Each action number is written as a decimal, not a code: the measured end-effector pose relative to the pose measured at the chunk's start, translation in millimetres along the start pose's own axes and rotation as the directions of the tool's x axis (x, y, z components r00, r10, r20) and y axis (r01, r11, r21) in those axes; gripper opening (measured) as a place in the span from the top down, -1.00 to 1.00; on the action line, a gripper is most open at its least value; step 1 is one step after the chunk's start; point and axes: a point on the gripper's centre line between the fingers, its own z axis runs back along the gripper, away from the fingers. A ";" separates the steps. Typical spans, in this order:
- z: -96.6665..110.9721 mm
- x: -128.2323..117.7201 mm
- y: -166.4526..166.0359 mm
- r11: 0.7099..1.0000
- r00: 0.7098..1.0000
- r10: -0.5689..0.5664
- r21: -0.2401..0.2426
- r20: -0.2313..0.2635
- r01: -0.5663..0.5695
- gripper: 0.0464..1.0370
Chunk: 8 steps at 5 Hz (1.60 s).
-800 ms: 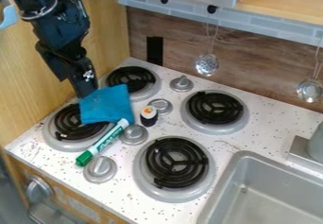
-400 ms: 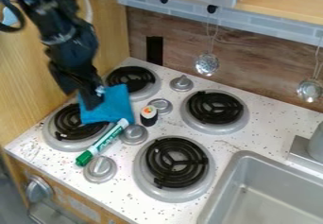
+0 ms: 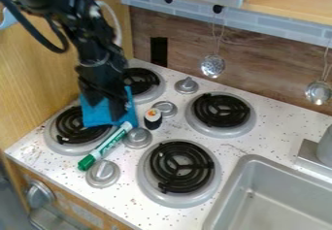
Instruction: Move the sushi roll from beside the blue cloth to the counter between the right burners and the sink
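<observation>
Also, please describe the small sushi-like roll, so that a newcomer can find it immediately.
On the white stove top, find the blue cloth at the pincer. Just right of it, between two silver knobs, stands the small roll. Its black side and white top with some orange set it apart from the plain knobs.

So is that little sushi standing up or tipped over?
Standing up: the toy sushi has its round white-and-orange top facing up, above its black side.
</observation>
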 end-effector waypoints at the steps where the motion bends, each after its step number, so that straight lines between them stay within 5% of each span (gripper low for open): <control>1: -21.3 19.9 0.4 1.000 1.000 -0.009 -0.016 0.009 0.009 -0.93; 3: -50.5 53.7 -15.0 0.999 0.999 -0.040 -0.001 -0.004 0.040 -0.93; 7: -70.4 72.5 -13.3 1.000 0.999 0.000 -0.009 -0.043 0.000 -0.86; 8: -74.4 74.1 -13.8 1.000 0.999 0.009 -0.014 -0.045 -0.009 -0.32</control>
